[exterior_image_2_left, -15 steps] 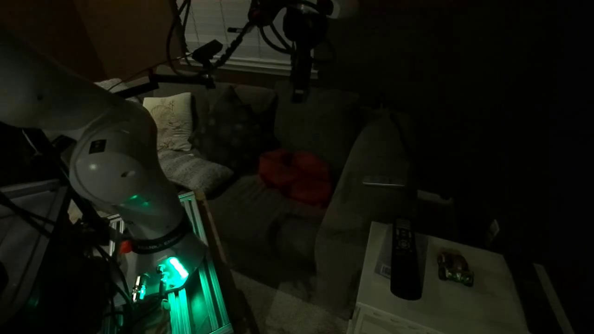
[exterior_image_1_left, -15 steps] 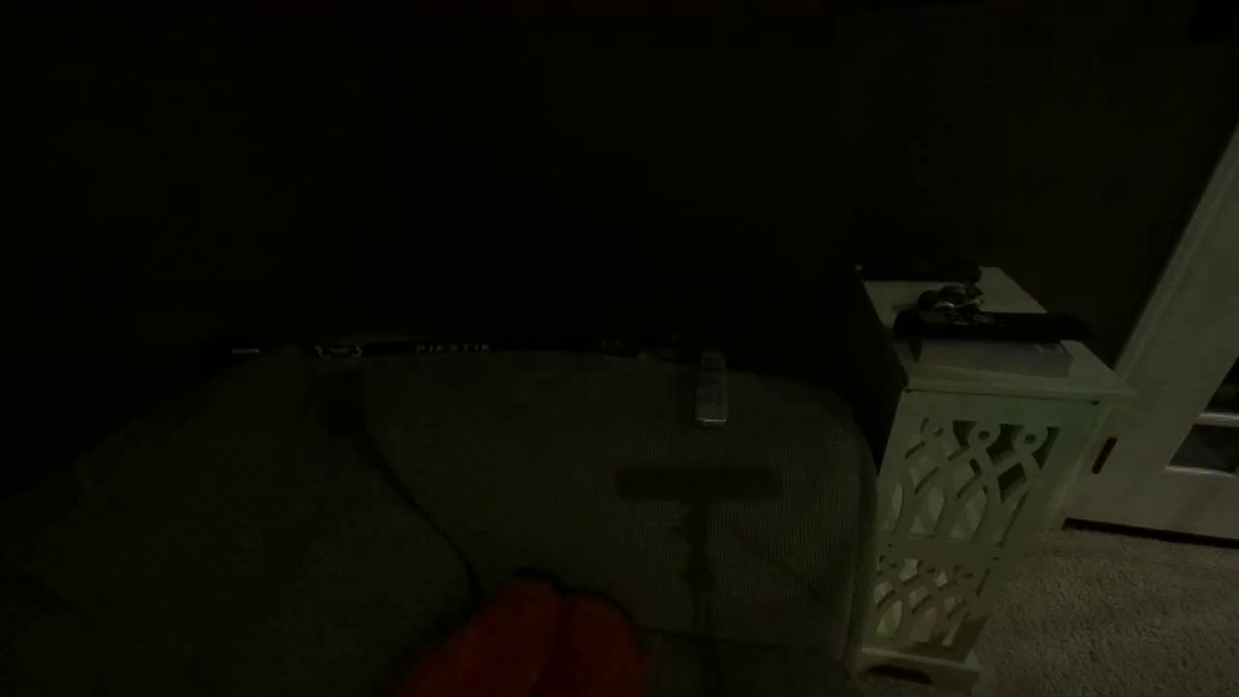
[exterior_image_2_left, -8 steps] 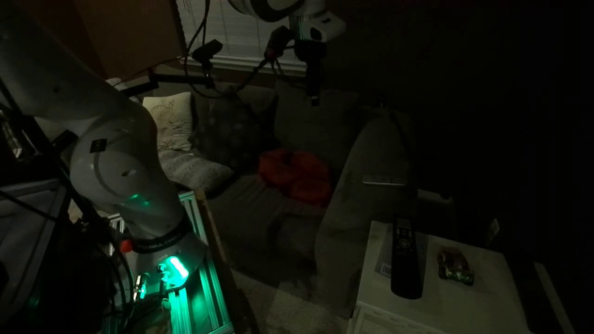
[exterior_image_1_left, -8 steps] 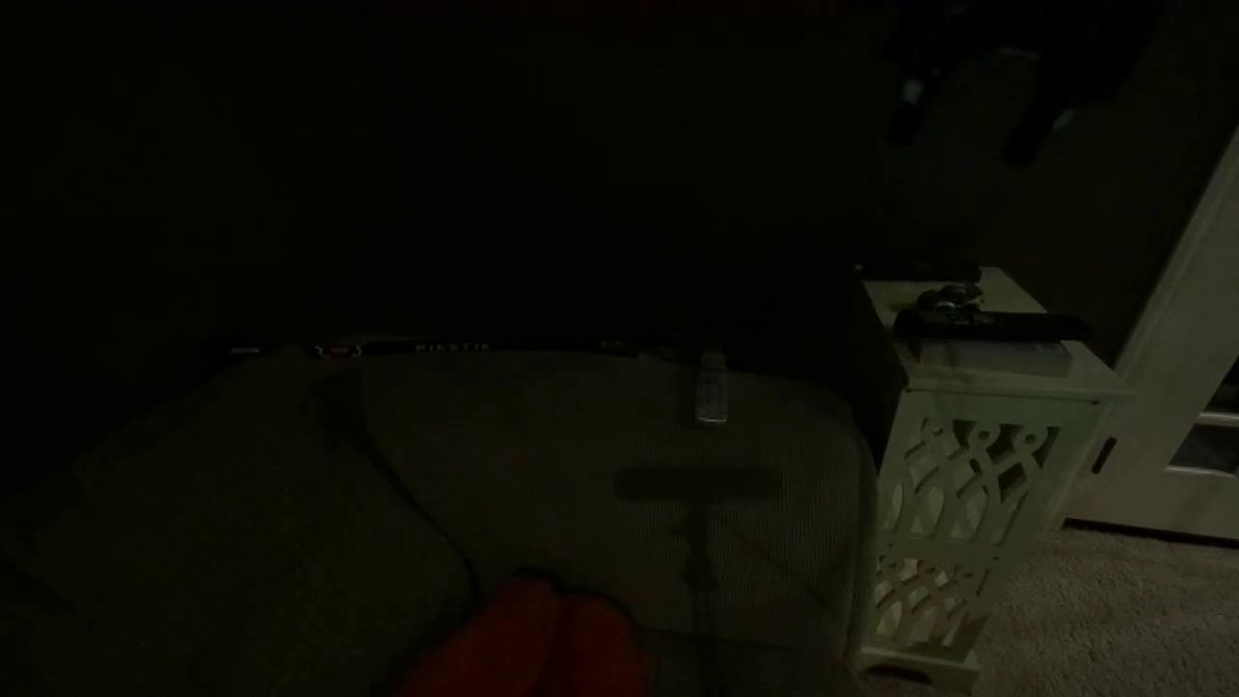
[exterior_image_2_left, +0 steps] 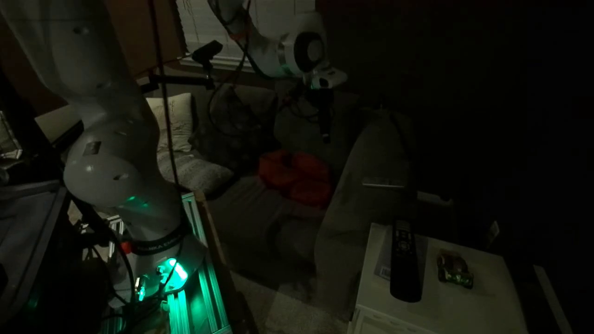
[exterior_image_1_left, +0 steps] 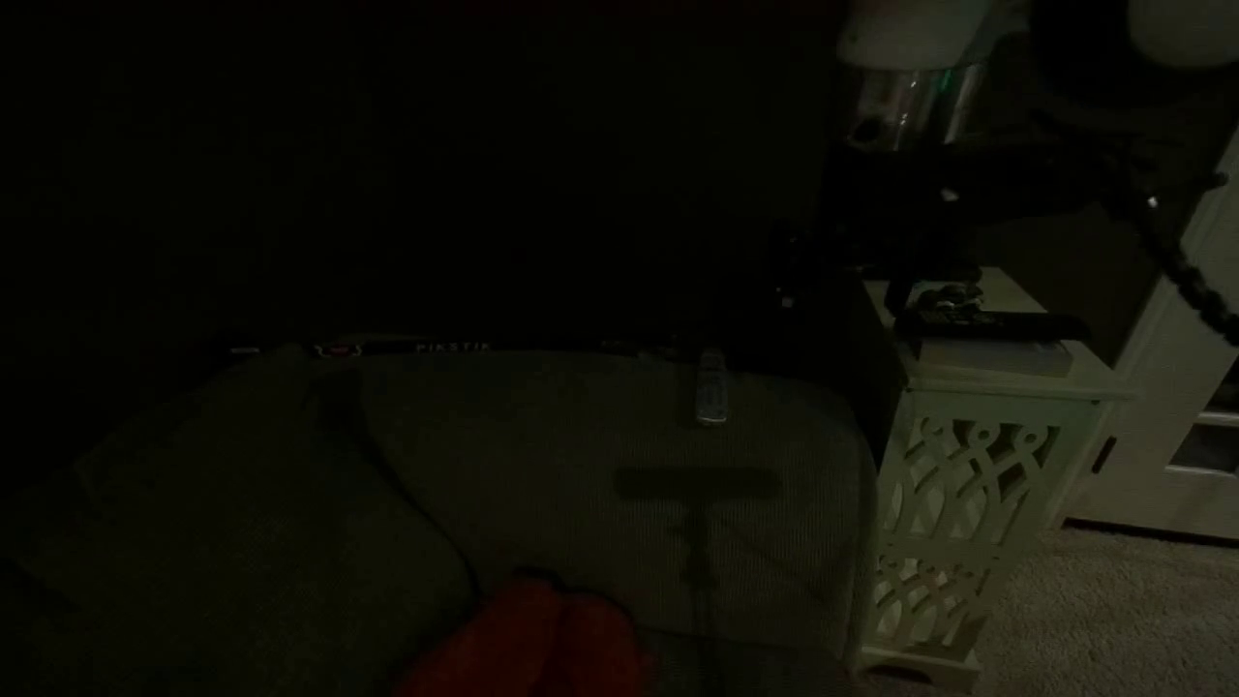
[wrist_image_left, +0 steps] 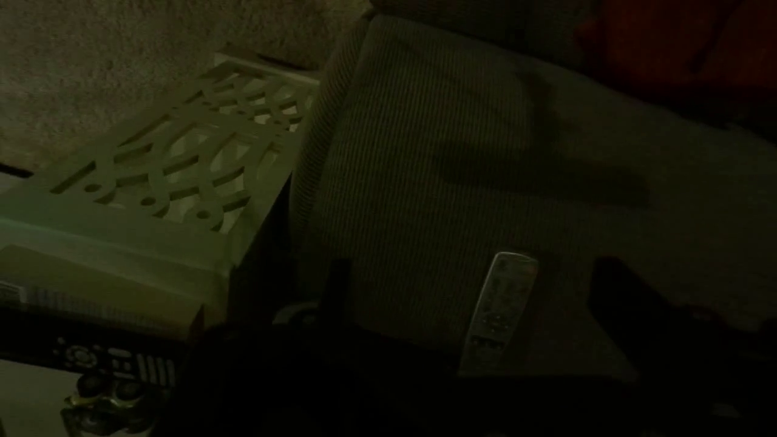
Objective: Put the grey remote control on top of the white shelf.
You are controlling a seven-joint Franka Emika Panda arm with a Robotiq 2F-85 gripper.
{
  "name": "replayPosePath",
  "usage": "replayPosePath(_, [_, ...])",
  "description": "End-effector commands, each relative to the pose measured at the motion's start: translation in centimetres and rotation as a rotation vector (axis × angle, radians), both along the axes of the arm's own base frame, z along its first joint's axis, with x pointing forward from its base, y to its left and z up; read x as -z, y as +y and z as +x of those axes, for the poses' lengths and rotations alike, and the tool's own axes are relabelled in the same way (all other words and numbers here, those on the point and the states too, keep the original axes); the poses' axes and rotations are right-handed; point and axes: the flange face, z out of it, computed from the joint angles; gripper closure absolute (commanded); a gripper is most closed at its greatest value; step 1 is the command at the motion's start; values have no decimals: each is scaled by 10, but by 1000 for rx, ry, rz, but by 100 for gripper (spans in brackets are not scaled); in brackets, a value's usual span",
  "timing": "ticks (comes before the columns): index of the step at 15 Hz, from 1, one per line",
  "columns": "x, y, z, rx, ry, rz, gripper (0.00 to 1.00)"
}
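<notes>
The grey remote control [exterior_image_1_left: 711,389] lies flat on the grey couch arm in both exterior views [exterior_image_2_left: 383,182]. It also shows in the wrist view [wrist_image_left: 499,303], its lower end cut off by the dark gripper body. The white shelf [exterior_image_1_left: 1002,409] stands beside the couch arm, with lattice side panels; its top [exterior_image_2_left: 468,308] shows too, and its side fills the left of the wrist view [wrist_image_left: 139,233]. My gripper [wrist_image_left: 473,270] is open and empty, its dark fingers wide apart. In the exterior views [exterior_image_2_left: 326,138] it points down, above the couch and apart from the remote.
On the shelf top lie a black remote [exterior_image_2_left: 404,269] on a pale box [exterior_image_1_left: 997,358] and a small toy car [exterior_image_2_left: 455,268]. A dark PIKSTIK pole [exterior_image_1_left: 453,348] lies along the couch's back edge. Red cloth [exterior_image_2_left: 297,178] and pillows [exterior_image_2_left: 169,116] are on the couch.
The arm has swung and my gripper has come down, lower over the couch. In an exterior view it enters from the top and now shows near the shelf. The grey remote has not moved.
</notes>
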Motion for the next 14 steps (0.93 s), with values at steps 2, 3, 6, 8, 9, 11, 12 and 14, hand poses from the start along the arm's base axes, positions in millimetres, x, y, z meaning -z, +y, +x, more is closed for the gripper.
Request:
replayPosePath(2, [63,6,65,127,204,-24,0])
replayPosePath(3, [39,-3,35,94,119,-34,0])
replayPosePath(6, [67,2,59,120,183,-29,0])
replayPosePath(8, [71,1,57,141,220,-1,0])
replayPosePath(9, [77,0,63,152,254,45,0])
replayPosePath(11, [80,-5,80,151,277,189,0])
replayPosePath(12, [80,-9,93,168,277,248,0])
replayPosePath(14, [81,-17,117,190,239,334,0])
